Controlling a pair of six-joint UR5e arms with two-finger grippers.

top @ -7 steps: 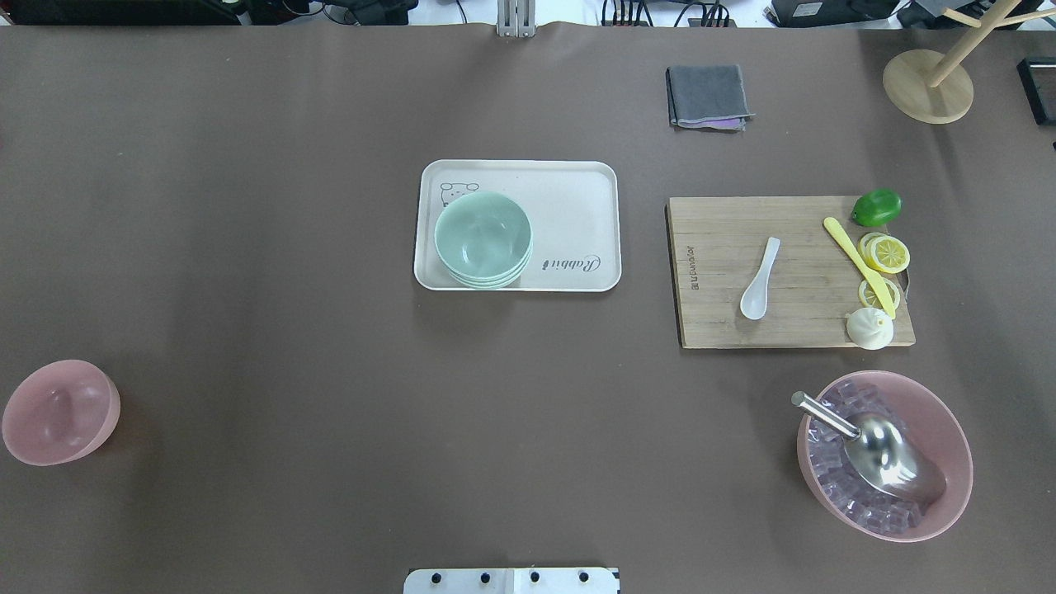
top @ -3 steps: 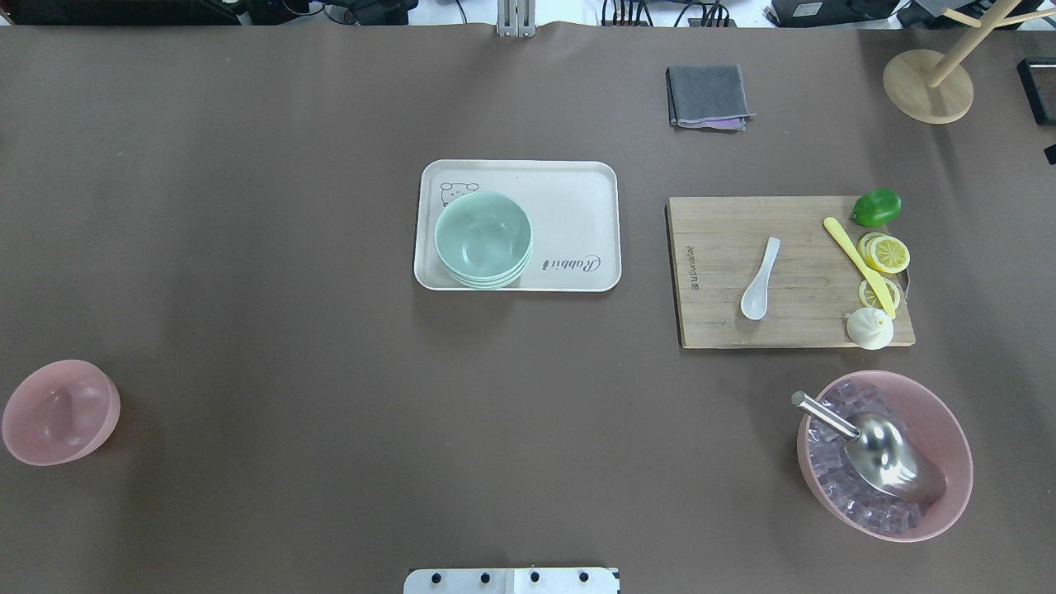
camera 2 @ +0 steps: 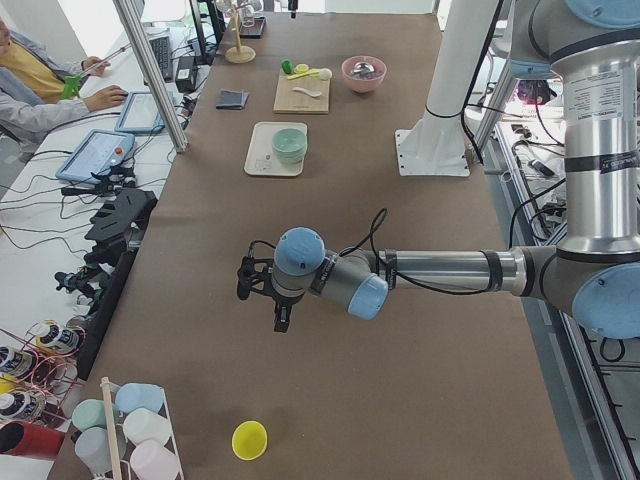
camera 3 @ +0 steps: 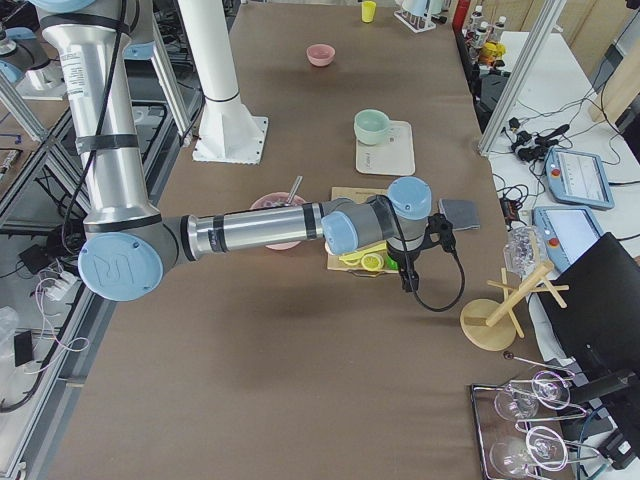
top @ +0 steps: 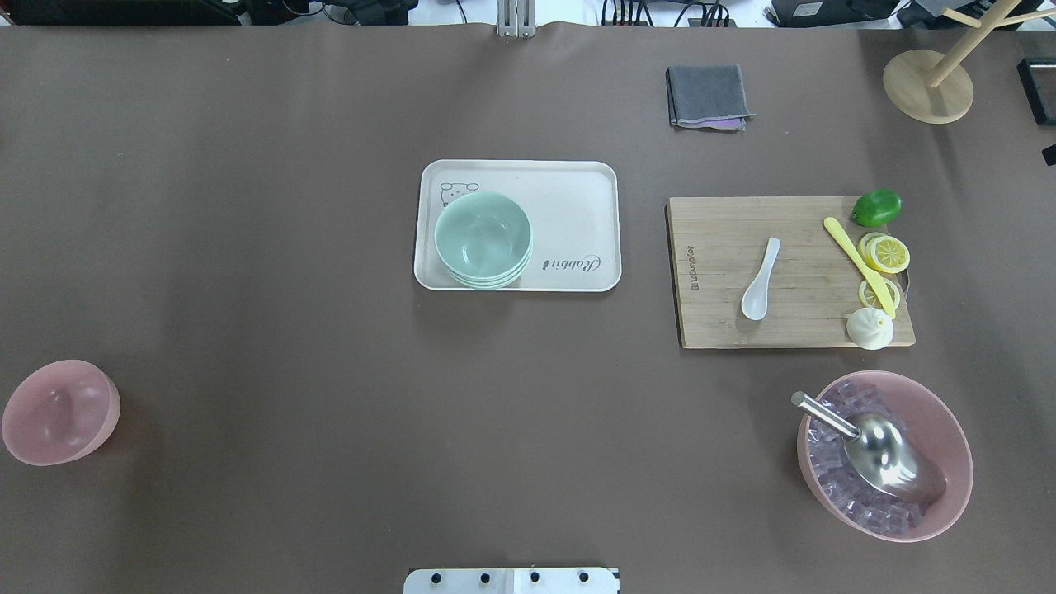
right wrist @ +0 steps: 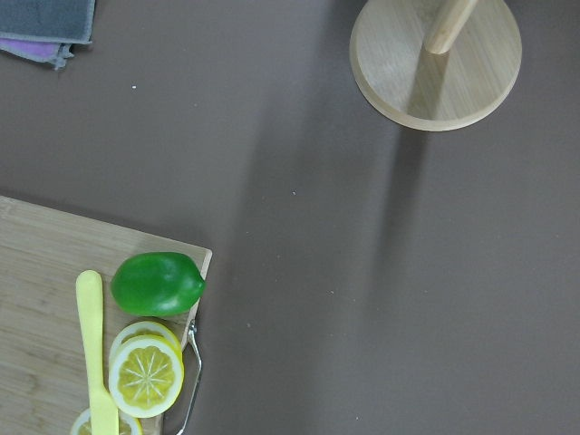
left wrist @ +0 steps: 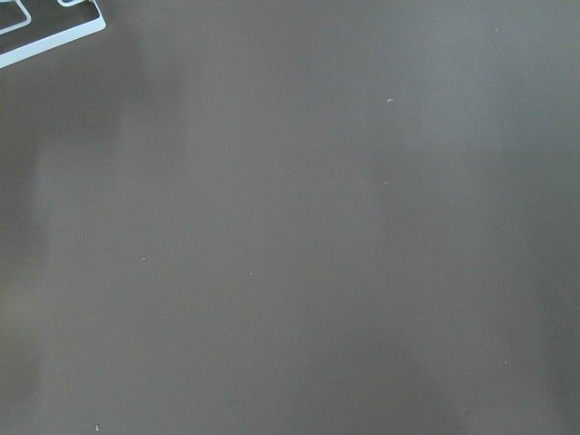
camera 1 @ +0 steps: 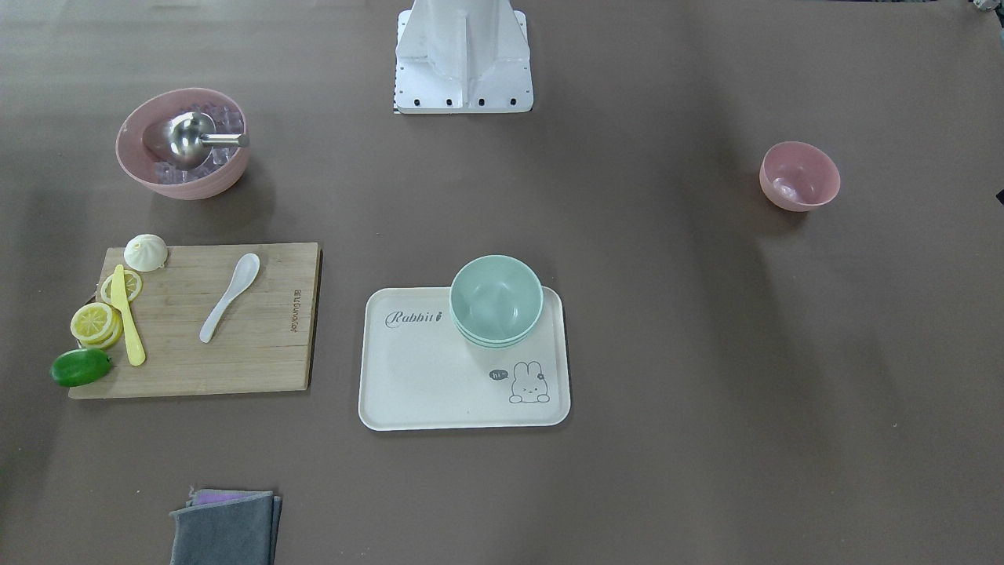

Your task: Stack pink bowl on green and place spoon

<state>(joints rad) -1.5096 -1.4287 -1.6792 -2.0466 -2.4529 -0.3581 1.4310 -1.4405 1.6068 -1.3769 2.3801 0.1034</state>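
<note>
Nothing shifted on worktop since earlier frames. Left fingers (camera 2: 283, 318) and right fingers (camera 3: 407, 275): open. Small pink bowl (top: 59, 411) alone at worktop's left edge, well apart from green bowls (top: 483, 238) on tray (top: 577, 173). Spoon (top: 760, 280) on cutting board (top: 718, 322). Likely step: reach for pink bowl; calls for rim grasp.

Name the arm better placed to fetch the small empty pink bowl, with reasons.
Left. The pink bowl sits at the table's left end, where the left tool hangs; the right tool hangs by the cutting board at the opposite end.
</note>
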